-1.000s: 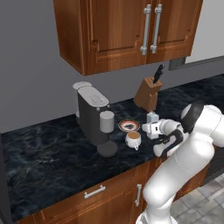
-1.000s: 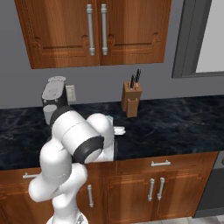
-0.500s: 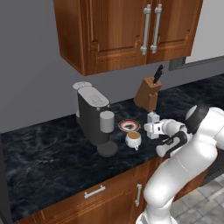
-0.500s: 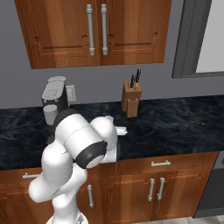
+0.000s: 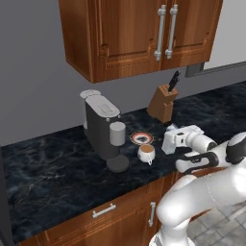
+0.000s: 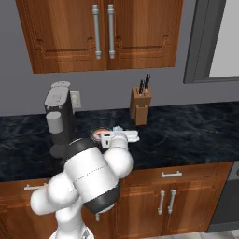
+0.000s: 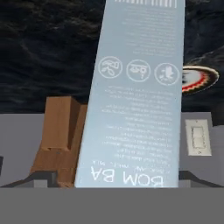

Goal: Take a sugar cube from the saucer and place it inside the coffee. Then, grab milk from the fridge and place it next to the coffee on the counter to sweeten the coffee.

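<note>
The milk (image 5: 169, 140), a pale blue-white carton, stands on the black counter (image 5: 53, 163) just right of the coffee (image 5: 146, 153), a white cup with brown liquid. The saucer (image 5: 142, 138) lies right behind the cup. My gripper (image 5: 175, 140) reaches in from the right and is level with the carton. In the hand view the milk (image 7: 135, 96) stands between my fingertips (image 7: 41, 178), with a clear gap on one side, so the jaws are open around it. The saucer (image 7: 199, 78) shows beside the carton there. No sugar cube is visible.
A grey coffee machine (image 5: 102, 125) stands left of the cup, with a dark round base in front of it. A wooden knife block (image 5: 162, 103) stands behind the carton against the wall. Brown wall cabinets (image 5: 144, 33) hang overhead. My white arm covers the counter's front edge at right.
My jaws have spread apart off the milk carton. The carton stays standing beside the cup, and the hand has clearly moved.
</note>
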Available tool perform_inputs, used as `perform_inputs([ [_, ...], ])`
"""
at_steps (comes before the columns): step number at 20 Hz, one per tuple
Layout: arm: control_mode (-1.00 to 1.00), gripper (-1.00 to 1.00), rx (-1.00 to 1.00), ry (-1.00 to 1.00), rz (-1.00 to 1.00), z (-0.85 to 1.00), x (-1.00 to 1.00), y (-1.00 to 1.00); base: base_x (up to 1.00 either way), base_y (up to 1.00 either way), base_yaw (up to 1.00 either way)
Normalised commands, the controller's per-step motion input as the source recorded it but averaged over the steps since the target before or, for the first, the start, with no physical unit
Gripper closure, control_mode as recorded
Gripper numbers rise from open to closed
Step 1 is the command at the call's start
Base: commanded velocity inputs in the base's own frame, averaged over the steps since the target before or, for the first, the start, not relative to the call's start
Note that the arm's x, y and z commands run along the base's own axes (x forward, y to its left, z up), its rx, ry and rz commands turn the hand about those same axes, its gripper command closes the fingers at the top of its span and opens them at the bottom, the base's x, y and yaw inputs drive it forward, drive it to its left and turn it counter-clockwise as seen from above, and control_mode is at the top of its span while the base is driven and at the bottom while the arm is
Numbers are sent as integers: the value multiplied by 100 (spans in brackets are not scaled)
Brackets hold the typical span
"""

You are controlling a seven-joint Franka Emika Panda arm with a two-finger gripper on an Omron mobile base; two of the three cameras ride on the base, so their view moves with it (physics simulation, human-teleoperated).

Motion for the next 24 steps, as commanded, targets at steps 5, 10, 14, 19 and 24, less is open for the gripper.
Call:
perform_inputs([
  [5,-100,-100,-1,-6,0,90,-32,0,0,0,0],
  [10,-100,-100,0,0,0,100,-36,0,0,0,0],
  [14,-100,-100,0,7,0,98,-62,0,0,0,0],
  [19,-100,-100,0,11,0,70,-100,-9,0,0,0],
  [24,-100,-100,0,0,0,81,-75,-51,0,0,0],
])
